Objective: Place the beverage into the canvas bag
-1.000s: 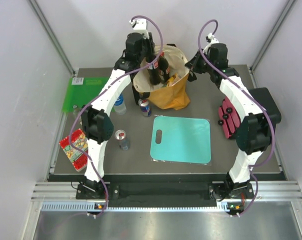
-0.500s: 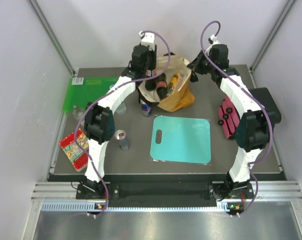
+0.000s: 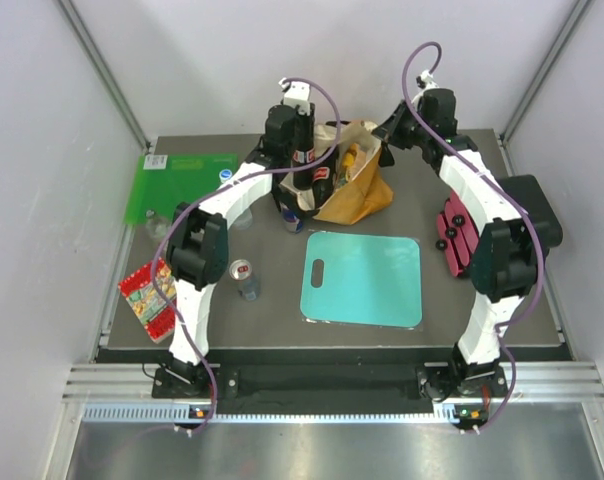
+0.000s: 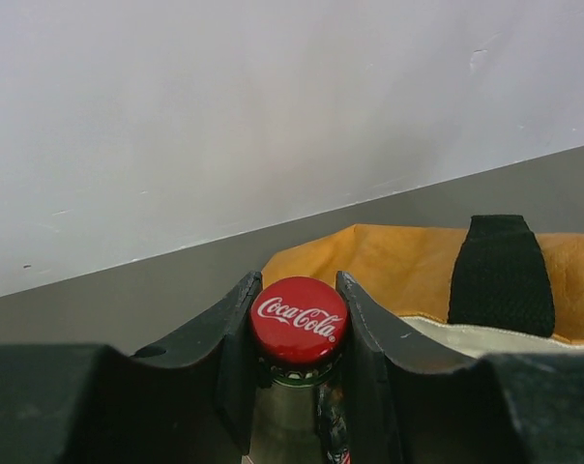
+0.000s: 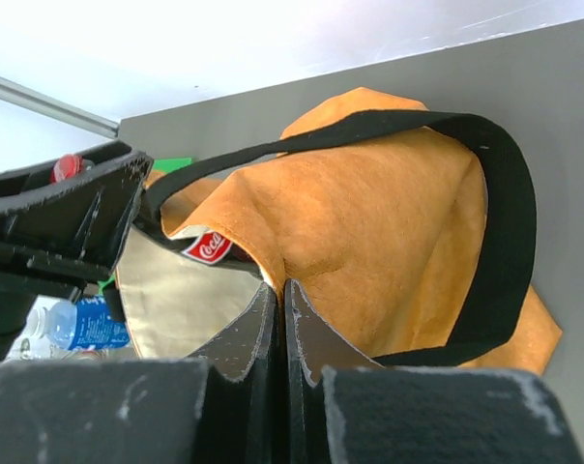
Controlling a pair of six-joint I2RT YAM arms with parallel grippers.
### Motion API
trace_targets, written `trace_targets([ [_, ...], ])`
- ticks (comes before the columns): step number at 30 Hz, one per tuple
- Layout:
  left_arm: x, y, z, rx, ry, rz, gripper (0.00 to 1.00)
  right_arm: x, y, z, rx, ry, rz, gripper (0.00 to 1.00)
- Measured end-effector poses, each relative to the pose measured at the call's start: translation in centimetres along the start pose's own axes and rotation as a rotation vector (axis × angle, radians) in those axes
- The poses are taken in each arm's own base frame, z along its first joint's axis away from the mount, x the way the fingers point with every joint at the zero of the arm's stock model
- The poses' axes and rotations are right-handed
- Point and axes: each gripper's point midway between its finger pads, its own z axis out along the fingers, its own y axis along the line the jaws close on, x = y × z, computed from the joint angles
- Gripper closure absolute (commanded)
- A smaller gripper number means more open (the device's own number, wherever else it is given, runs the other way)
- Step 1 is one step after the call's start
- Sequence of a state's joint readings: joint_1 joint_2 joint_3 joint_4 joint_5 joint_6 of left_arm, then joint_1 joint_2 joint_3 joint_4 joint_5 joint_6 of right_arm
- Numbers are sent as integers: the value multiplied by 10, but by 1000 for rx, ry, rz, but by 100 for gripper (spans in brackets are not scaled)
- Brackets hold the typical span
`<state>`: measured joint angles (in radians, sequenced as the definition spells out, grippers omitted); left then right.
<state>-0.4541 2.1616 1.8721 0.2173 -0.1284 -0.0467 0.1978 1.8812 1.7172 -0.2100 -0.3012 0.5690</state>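
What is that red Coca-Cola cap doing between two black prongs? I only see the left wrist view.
Observer: From above, the left gripper holds a Coca-Cola bottle by its neck at the open mouth of the canvas bag.
Operator: Is the bottle inside the bag?
Observer: The right wrist view shows its red label against the cream lining, so its lower part looks inside.
Operator: What keeps the bag open?
Observer: The right gripper is shut on the bag's rim.
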Motion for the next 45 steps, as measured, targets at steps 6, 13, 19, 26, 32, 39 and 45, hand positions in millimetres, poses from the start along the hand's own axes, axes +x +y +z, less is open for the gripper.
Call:
trace_targets([
  [6, -1, -8, -16, 40, 4, -9, 100, -6, 3, 6, -7, 1, 2, 100],
  [13, 4, -29, -34, 118, 27, -3, 100, -14, 1, 5, 1, -5, 11, 100],
  [19, 11, -40, -39, 166, 34, -5, 60, -14, 1, 5, 2, -3, 16, 100],
  [26, -4, -60, -47, 224, 10, -50, 43, -13, 3, 4, -8, 4, 22, 100],
  [32, -33, -81, -63, 285, -36, -52, 43, -12, 5, 4, -14, 8, 23, 100],
  [39, -31, -74, -68, 268, 23, -53, 40, -12, 5, 4, -12, 12, 24, 100],
  [45, -44, -42, -74, 208, 86, -84, 38, -12, 5, 4, -13, 17, 24, 100],
])
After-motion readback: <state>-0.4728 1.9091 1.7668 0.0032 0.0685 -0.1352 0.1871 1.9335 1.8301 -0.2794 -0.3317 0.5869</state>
